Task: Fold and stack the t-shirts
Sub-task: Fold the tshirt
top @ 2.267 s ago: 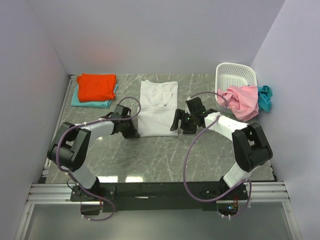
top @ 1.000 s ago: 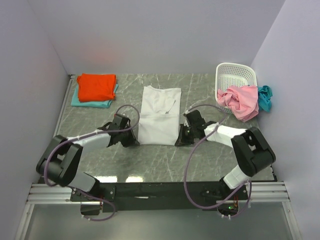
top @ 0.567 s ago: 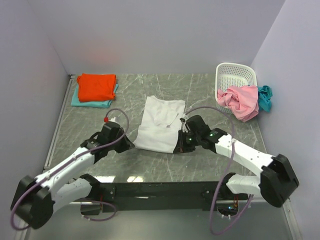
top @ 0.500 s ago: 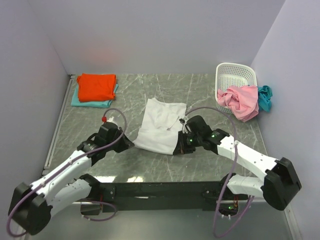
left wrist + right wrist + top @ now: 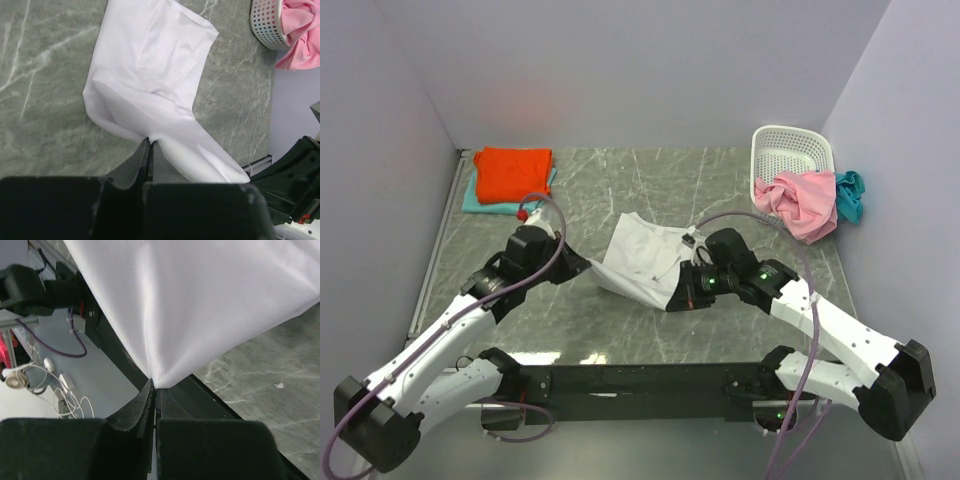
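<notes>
On the grey marble surface, a large white cloth t-shirt held by its near edge.
We see the left hand and the right hand each pinched shut on a near corner, that edge lifted, the far half lying on the stone. In the right wrist view the shirt overflows the frame. A second ago it lay flat and straight; now it sits skewed.
</notes>
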`<control>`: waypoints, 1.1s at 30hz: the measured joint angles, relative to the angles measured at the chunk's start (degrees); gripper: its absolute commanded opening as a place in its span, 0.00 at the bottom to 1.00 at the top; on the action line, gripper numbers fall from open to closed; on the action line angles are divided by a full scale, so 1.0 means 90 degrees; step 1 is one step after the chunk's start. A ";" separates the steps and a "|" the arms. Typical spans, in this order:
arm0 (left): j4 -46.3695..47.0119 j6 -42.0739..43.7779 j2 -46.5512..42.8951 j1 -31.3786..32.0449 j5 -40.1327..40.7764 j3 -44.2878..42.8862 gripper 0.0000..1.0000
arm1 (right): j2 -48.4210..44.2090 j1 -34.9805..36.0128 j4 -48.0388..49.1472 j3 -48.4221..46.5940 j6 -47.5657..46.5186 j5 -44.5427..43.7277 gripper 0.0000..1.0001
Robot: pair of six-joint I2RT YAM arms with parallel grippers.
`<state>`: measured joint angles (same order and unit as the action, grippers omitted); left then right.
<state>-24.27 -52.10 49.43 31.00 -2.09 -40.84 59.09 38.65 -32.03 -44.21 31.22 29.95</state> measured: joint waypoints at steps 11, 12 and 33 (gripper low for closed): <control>0.0423 0.0396 0.1741 0.0002 0.0221 -0.1246 0.01 | 0.0049 -0.1345 -0.0092 -0.0153 -0.0124 -0.0039 0.00; 0.0447 0.0425 0.1853 -0.0005 0.0231 -0.1333 0.01 | 0.0083 -0.1413 -0.0095 -0.0197 -0.0146 -0.0039 0.00; 0.0714 0.0998 0.3723 -0.0668 -0.0206 -0.2630 0.01 | 0.1348 -0.2382 0.0340 -0.1022 -0.0279 -0.0073 0.00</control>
<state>-17.85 -43.11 82.94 24.99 -3.95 -64.51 71.22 17.21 -28.97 -53.41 28.71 29.30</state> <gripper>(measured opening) 0.013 0.022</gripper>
